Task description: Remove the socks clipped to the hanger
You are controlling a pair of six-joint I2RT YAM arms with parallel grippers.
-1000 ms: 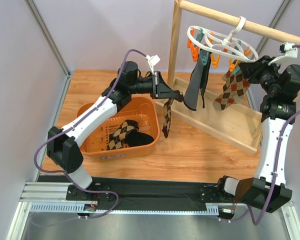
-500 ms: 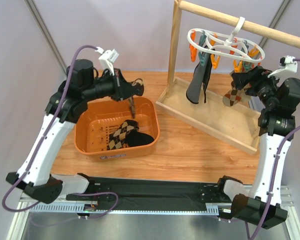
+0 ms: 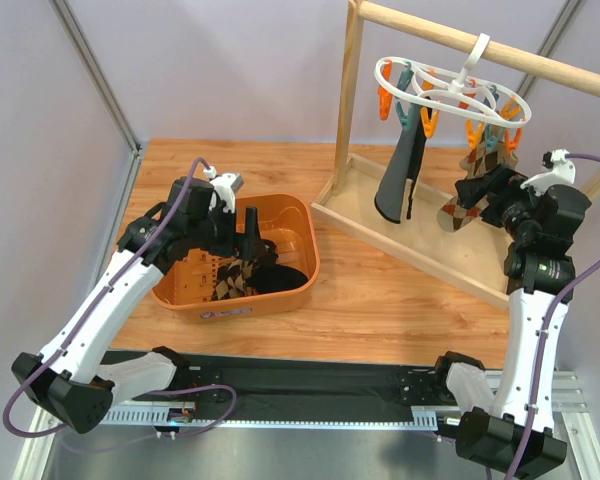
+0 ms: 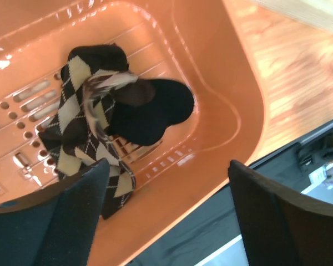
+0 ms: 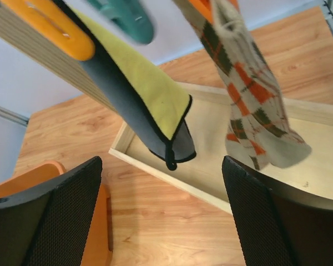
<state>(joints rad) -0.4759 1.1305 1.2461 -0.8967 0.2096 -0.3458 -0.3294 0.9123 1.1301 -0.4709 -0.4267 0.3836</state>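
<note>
The white ring hanger (image 3: pixel 450 88) with orange and teal clips hangs from the wooden rail. Two socks stay clipped to it: a black-and-yellow one (image 3: pixel 400 175) (image 5: pixel 139 94) and a brown argyle one (image 3: pixel 458 212) (image 5: pixel 250 94). My right gripper (image 3: pixel 483 188) (image 5: pixel 166 216) is open beside the argyle sock, touching neither sock. My left gripper (image 3: pixel 242 232) (image 4: pixel 166 221) is open over the orange basket (image 3: pixel 305 235) (image 4: pixel 222 105), nothing between its fingers. Argyle and black socks (image 3: pixel 245 275) (image 4: pixel 89 133) lie in the basket.
The wooden frame has an upright post (image 3: pixel 350 100), a top rail (image 3: pixel 520 50) and a shallow tray base (image 3: pixel 420 240) under the hanging socks. An orange clip (image 5: pixel 44 22) and a teal clip (image 5: pixel 127 19) sit close above my right gripper.
My left arm swung from the frame to the basket and opened, dropping its sock in. My right gripper opened and sank a little beside the argyle sock.
</note>
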